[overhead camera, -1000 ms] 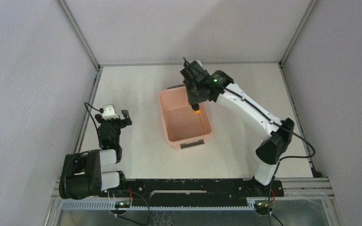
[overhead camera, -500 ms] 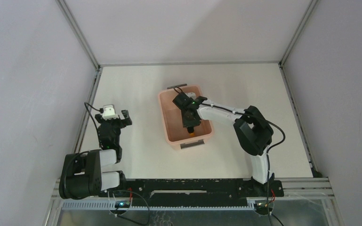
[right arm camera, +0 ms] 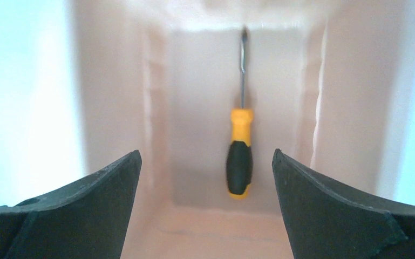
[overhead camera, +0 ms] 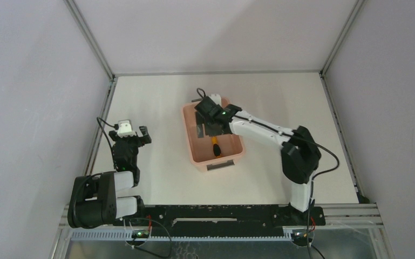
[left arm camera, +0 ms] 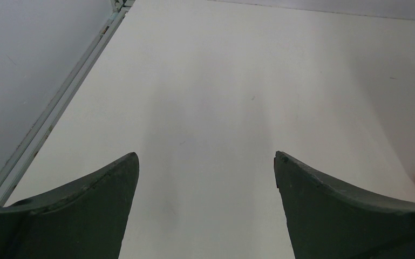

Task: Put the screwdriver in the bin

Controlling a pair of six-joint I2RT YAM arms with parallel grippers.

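The left fingers (left arm camera: 81, 216) are held wide and empty over the tabletop (left arm camera: 221, 81). The screwdriver (right arm camera: 239, 162) lies on the floor of the bin (overhead camera: 190, 145), below the wide, empty right fingers (right arm camera: 86, 216). The bin's rim could be snagged and the bin tipped if they are lifted carelessly.

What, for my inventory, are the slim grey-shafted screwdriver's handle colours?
Black with yellow-orange ends; the screwdriver shows best in right wrist view.

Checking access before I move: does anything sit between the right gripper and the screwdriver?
Nothing visible. The open right gripper faces the slim black-and-yellow-handled screwdriver lying on the floor of the salmon-pink plastic tub, with only bare floor between.
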